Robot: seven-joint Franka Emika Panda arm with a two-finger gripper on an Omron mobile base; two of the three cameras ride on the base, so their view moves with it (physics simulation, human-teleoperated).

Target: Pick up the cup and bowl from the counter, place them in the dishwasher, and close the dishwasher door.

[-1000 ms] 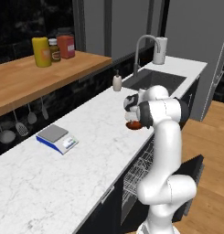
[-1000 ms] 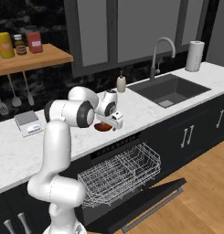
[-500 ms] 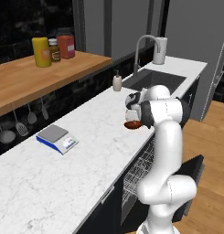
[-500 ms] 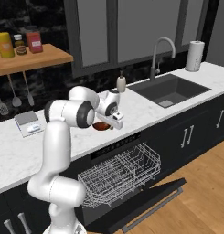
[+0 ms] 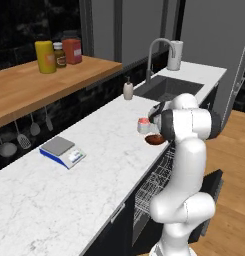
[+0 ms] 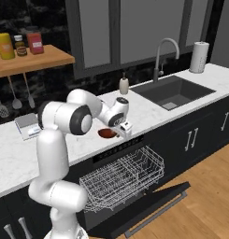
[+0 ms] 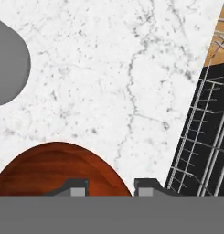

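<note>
1. Compared with a second ago, the arm is shifting: its posture is reading differently in both base views, and the hand is staying low over the bowl near the counter's front edge.
2. Left base view: the gripper (image 5: 155, 131) is sitting hidden behind the forearm, at the bowl (image 5: 154, 140) over the counter (image 5: 69, 195). The cup (image 5: 143, 125) is standing just beside the bowl, on its far side.
3. Right base view: the hand is pointing down at the bowl (image 6: 106, 133); below it the dishwasher (image 6: 125, 179) rack is standing pulled out and the dishwasher door (image 6: 148, 210) is lying open.
4. Hand view: the two fingertips (image 7: 77, 188) are showing at the bowl's (image 7: 58, 169) near rim, apparently straddling it. Whether they are pinching it yet, I cannot tell.
5. Judgement: bowl pickup is in hand. Next move is carrying the bowl on to the rack.
</note>
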